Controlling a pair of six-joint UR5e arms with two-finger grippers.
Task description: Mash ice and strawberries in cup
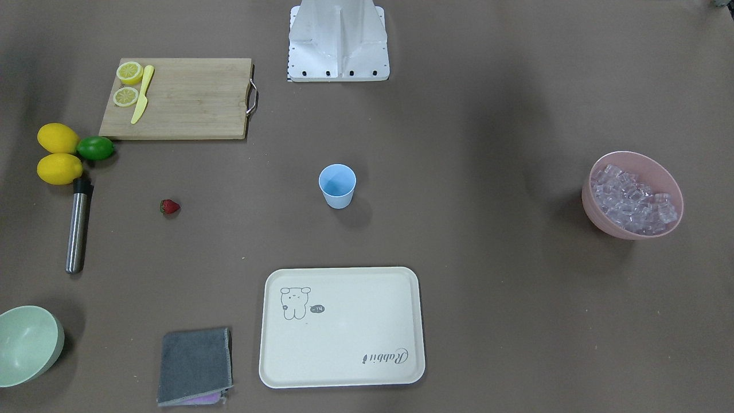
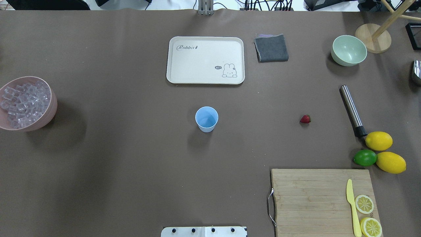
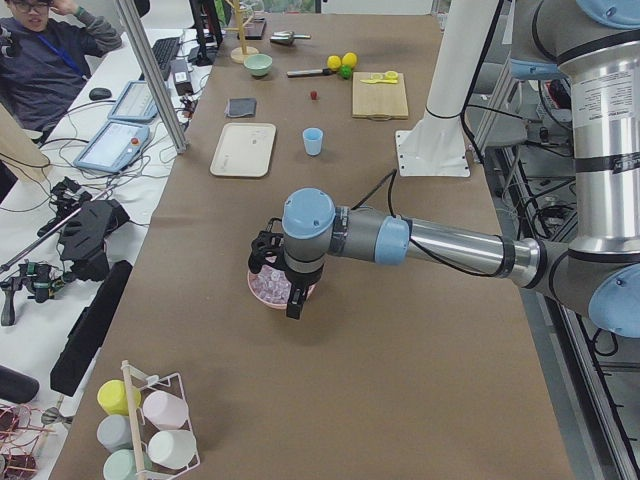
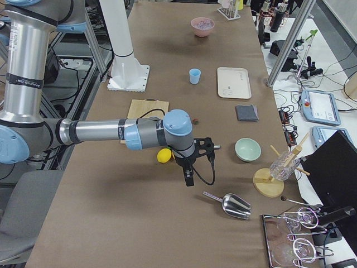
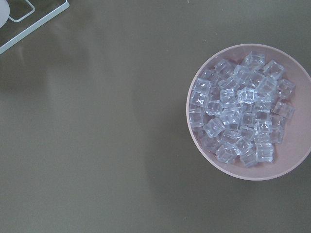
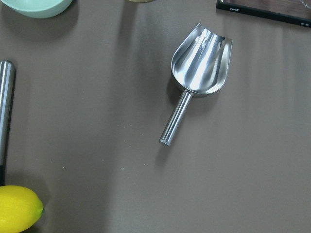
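Upright empty cup [image 2: 206, 119], strawberry [image 2: 305, 119] apart, ice [image 2: 23, 103] in pink bowl [image 2: 53, 108]

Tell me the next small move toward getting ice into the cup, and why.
Probably lower the right hand onto the handle of the metal scoop. The blue cup is empty, the ice cubes all sit in the pink bowl, and the scoop lies flat right under that wrist's camera, apart from everything else. The hand is open.

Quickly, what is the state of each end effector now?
Left end effector: open and empty.
Right end effector: open and empty.
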